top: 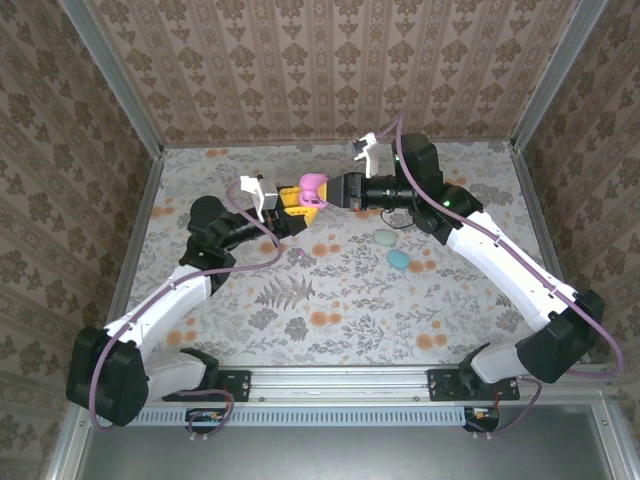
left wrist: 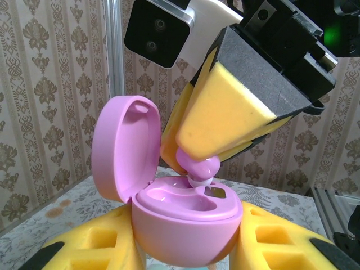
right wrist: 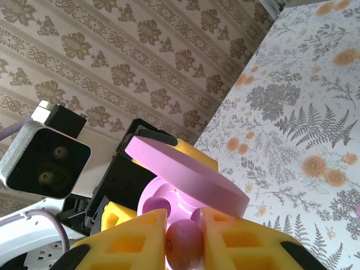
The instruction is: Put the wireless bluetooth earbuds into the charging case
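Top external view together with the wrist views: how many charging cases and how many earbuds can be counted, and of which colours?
Charging cases: 3 (pink case, mint case, blue case)
Earbuds: 2 (held pink earbud, loose pinkish earbud)
Total: 5

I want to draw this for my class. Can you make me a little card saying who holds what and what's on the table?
Left pincer: shut on the pink case, held up off the table
Lid: open, tilted back
Right pincer: shut on the earbud
Earbud: pinkish-purple, tip at a slot in the pink case, not fully in
Lying on the table: mint case and blue case, close together
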